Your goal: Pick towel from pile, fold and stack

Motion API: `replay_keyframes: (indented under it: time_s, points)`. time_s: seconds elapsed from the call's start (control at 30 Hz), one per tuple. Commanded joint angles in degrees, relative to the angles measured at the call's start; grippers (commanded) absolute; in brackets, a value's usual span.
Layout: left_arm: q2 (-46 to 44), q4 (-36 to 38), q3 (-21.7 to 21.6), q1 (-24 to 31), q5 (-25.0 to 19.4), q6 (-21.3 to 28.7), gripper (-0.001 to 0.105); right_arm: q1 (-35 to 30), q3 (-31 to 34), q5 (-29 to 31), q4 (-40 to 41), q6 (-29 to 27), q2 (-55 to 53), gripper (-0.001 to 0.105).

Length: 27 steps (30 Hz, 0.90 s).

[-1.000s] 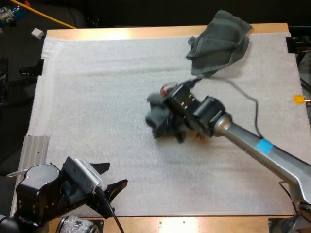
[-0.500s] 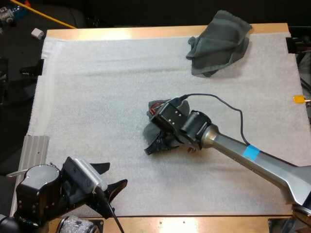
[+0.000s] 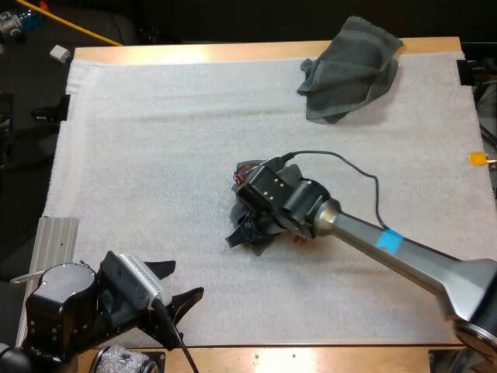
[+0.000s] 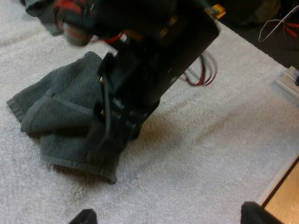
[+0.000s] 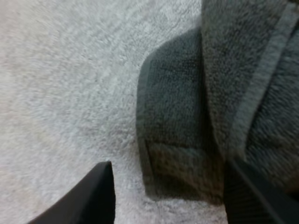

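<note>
robot lab, white mat [image 3: 155,171] on wooden table [image 3: 233,52]

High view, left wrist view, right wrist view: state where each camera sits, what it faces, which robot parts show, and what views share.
High view: behind the arms, looking forward and down on the white mat; shows left gripper and right gripper.
Left wrist view: on the left arm, facing the right gripper at the crumpled dark grey-green towel; own fingertips show.
Right wrist view: on the right arm, looking down on that towel; own fingers apart.
Shared: that towel, in all three.
</note>
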Motion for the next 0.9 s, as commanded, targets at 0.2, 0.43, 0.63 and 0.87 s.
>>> replay_keyframes:
  time_s: [0.2,0.43,0.63,0.87]
  points:
    - [-0.1,0.0,-0.2,-0.2,0.2,-0.2,0.06,0.2,0.4,-1.2,-3.2,0.6,6.9,0.05]
    - [0.0,0.1,-0.2,-0.2,0.3,-0.3,0.06,0.0,0.7,0.6,-3.8,1.4,8.7,0.048]
    - [-0.1,0.4,-0.2,-0.3,0.4,-0.3,0.06,-0.2,1.1,2.7,-3.6,2.2,9.3,0.024]
    - [-0.2,0.7,-0.2,-0.3,0.4,-0.2,0.06,-0.2,0.8,4.1,-2.9,2.1,8.9,0.0]
